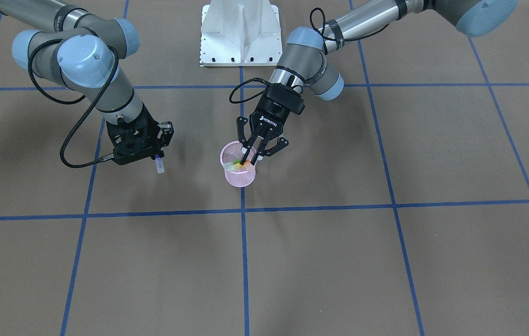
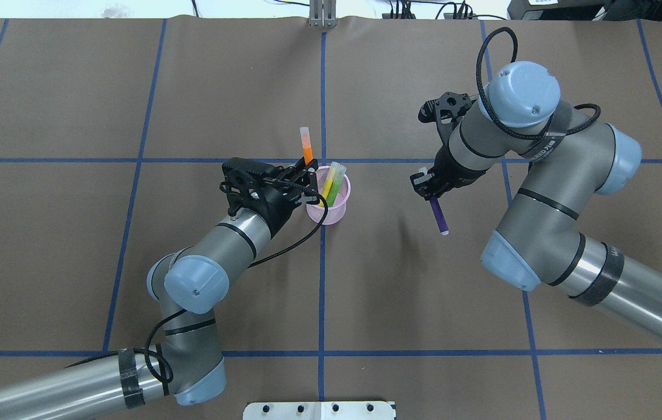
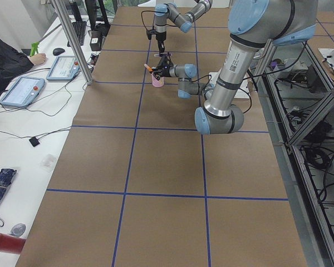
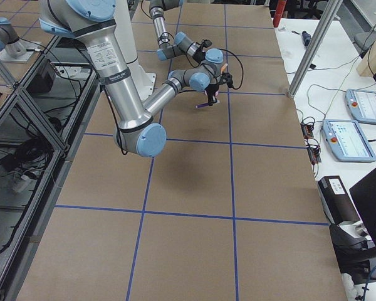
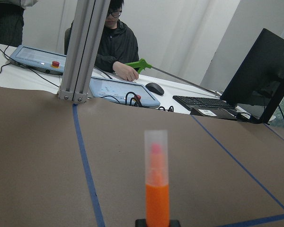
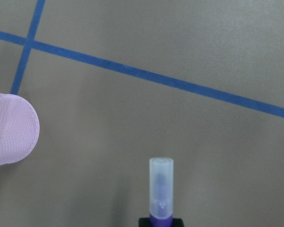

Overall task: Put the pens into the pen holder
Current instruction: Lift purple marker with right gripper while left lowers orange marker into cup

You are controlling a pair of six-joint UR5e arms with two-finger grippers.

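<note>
Jaws on the left gripper (image 1: 249, 161) are closed to a pen's width, pinching the orange pen (image 2: 307, 153) low on its barrel, cap end slanting up and away from the robot. Its fingertips sit right at the mouth of the pen holder (image 2: 334, 211), over the rim's side away from the robot, and the green and yellow pens are already inside, leaning toward the far rim. Whether the orange pen's lower end has cleared the rim, I can't tell.

Now the right gripper (image 2: 430, 192): narrow too, clamped on the purple pen (image 2: 438, 214), hanging over the table (image 2: 132, 87) well apart from the holder.

So 2 pens are in and 2 are in the air, and the step in hand looks like the orange drop. To do it well, swing the pen nearer upright and get its lower end inside the mesh beside the green and yellow pens, not on them. Then let go and lift straight out. That cup looks light, and a sideways brush from a finger could tip it. The right arm should wait until the left is clear.
</note>
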